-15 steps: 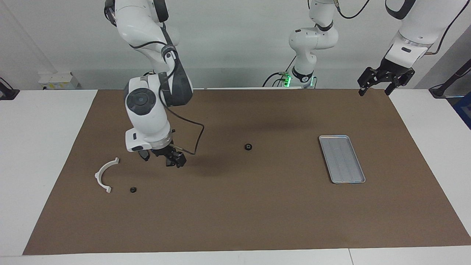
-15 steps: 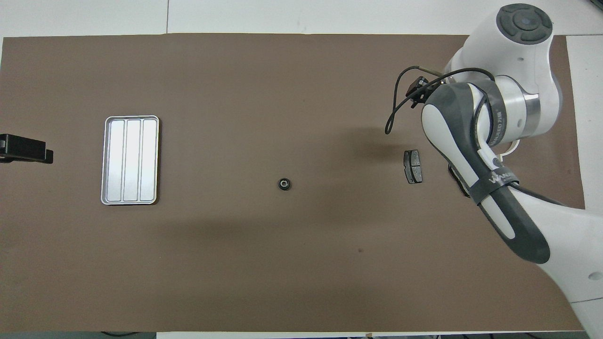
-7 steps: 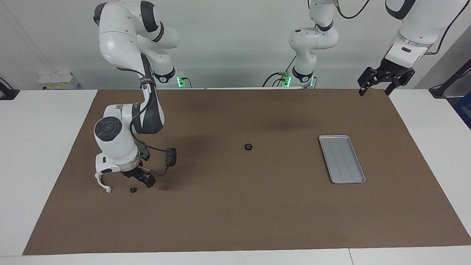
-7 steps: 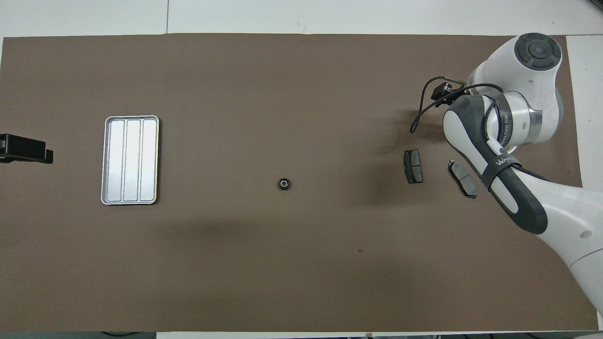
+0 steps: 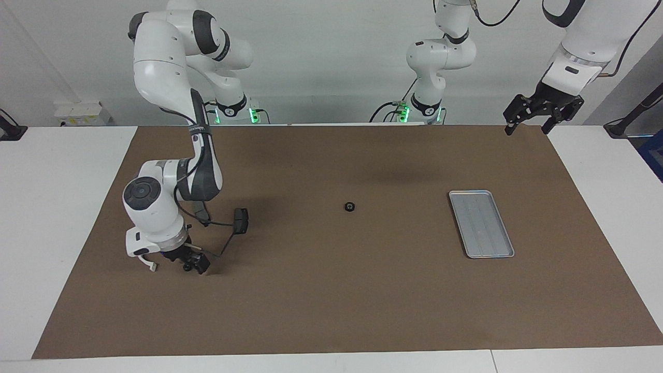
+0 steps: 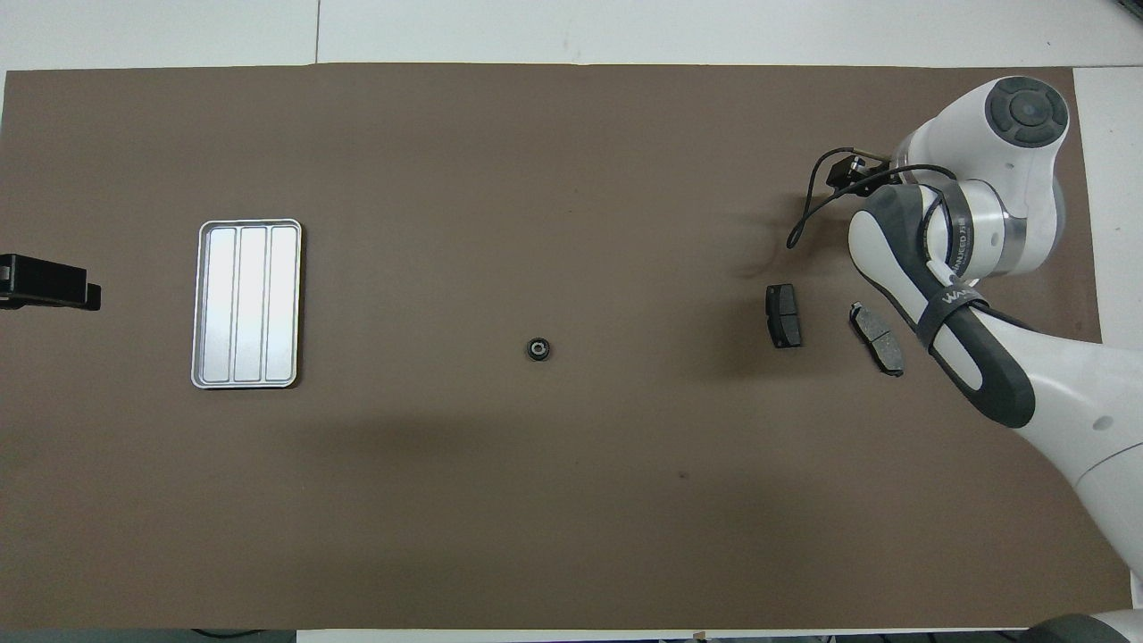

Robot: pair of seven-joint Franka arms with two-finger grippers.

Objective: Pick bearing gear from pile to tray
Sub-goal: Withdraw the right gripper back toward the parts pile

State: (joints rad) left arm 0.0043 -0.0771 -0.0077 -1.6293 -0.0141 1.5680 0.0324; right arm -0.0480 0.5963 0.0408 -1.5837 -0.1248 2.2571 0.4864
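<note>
On the tabletop (image 5: 331, 311), the tray (image 5: 481, 224) lay toward three o'clock from the right claw (image 5: 192, 263), which was low over the pile's bearing gear (image 5: 186, 267). Its grip could not be told. The left claw (image 5: 527, 126) waited, spread wide. A second gear (image 5: 349, 207) lay at two o'clock.

the tray (image 6: 248, 304) lay toward the left arm's end, two brake pads (image 6: 784, 315) toward the right arm's, a black round piece (image 6: 537, 348) between them.

Facing and overhead cameras share the tray (image 5: 481, 224) (image 6: 246, 304).
</note>
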